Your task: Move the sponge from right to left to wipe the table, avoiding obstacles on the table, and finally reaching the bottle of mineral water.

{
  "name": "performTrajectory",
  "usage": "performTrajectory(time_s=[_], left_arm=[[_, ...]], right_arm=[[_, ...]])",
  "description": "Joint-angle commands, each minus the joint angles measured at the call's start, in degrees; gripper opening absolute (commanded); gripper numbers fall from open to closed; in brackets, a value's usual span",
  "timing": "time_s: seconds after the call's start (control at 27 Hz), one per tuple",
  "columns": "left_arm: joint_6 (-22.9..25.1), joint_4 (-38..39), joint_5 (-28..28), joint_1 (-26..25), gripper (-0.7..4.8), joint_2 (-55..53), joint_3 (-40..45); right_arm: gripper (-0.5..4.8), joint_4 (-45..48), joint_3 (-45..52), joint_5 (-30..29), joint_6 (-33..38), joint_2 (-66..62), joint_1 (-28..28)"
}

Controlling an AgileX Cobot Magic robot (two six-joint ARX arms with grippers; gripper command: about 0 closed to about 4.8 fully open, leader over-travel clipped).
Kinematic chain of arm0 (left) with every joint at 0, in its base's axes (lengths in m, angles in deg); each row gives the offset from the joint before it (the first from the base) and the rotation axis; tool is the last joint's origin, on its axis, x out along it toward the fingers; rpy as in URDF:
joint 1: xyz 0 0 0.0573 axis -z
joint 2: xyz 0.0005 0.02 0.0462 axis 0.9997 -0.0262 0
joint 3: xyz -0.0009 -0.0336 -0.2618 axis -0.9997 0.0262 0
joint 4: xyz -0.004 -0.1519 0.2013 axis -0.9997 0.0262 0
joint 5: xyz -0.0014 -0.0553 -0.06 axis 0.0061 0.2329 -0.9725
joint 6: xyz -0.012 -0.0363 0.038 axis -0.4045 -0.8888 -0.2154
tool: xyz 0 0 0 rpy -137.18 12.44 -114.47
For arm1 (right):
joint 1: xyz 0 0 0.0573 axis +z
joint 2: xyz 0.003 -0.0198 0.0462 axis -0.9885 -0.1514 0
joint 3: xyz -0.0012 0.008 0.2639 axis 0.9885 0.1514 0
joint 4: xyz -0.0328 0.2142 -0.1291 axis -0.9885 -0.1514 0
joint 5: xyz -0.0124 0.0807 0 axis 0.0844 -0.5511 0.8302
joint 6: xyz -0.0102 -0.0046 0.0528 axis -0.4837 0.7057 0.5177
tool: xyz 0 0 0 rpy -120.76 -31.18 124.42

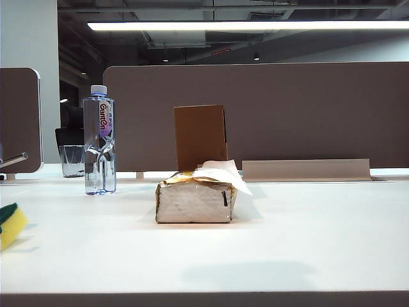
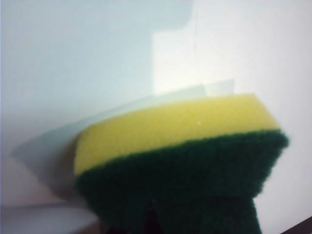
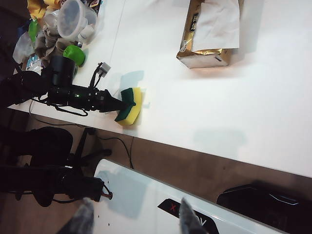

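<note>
The sponge [image 1: 9, 224], yellow foam with a dark green layer, shows at the far left edge of the exterior view, low over the white table [image 1: 287, 243]. My left gripper [image 2: 151, 217] is shut on its green side; the yellow side of the sponge [image 2: 180, 126] faces the table. From the right wrist view, the left gripper [image 3: 123, 103] holds the sponge [image 3: 131, 109] near the table's front edge. The bottle of mineral water [image 1: 99, 141] stands behind it. The tissue pack [image 1: 195, 201] and cardboard box [image 1: 200, 136] stand mid-table. My right gripper [image 3: 136, 222] hangs open and empty, off the table.
A short glass cup [image 1: 72, 160] stands behind the bottle. A brown partition [image 1: 287, 115] runs along the back. Plastic containers and clutter [image 3: 68, 24] sit at the table's end by the left arm. A white robot base [image 3: 161, 204] lies under the right gripper.
</note>
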Motion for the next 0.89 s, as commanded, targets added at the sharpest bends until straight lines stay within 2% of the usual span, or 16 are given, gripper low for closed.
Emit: performTrajectory(time_s=[0.04,0.26,0.41,0.67,0.89], left_arm=[[-1.6,-5.5,4.9,-0.1,-0.06,-0.7,0.6],[-3.5,-10.7,3.0,-0.1,-0.06,-1.6,-1.4],[-3.5,-10.9,3.0,-0.1,-0.05,-3.7,-4.3],[-4.8,-13.2,3.0,3.0,-0.05,-11.3,-13.2],[-6.1,-13.0,3.0,6.3,-0.06,-22.1,-22.6]], right_arm=[[2.28,0.5,-0.4,-0.5,0.2,0.0,0.0],[2.28,0.5,-0.4,-0.5,0.6,0.0,0.0],[2.28,0.5,-0.4,-0.4,0.6,0.0,0.0],[2.28,0.6,-0.4,-0.4,0.6,0.0,0.0],[2.28,0.6,-0.4,-0.4,1.9,-0.1,0.0]])
